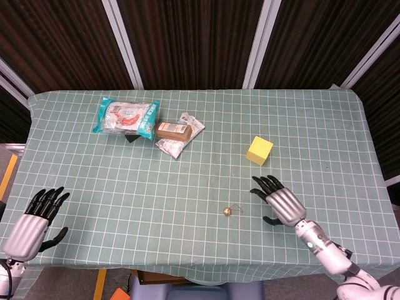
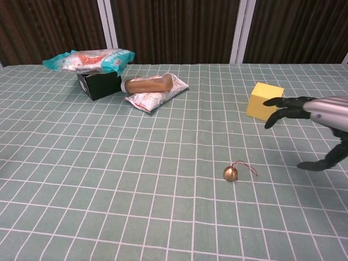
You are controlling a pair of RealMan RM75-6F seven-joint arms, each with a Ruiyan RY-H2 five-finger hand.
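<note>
My right hand (image 1: 280,201) (image 2: 315,125) hovers over the table with its fingers spread and nothing in them, to the right of a small brass bell (image 1: 227,212) (image 2: 230,173) with a red cord. Just beyond its fingertips sits a yellow cube (image 1: 259,150) (image 2: 264,101). My left hand (image 1: 34,217) is open and empty at the table's near left edge, seen only in the head view.
At the back left, a teal snack bag (image 1: 126,117) (image 2: 88,59) lies on a black box (image 2: 99,85). Beside it a brown bottle (image 1: 173,130) (image 2: 148,84) rests on a silver packet (image 1: 180,139) (image 2: 156,94). A green checked cloth (image 1: 137,187) covers the table.
</note>
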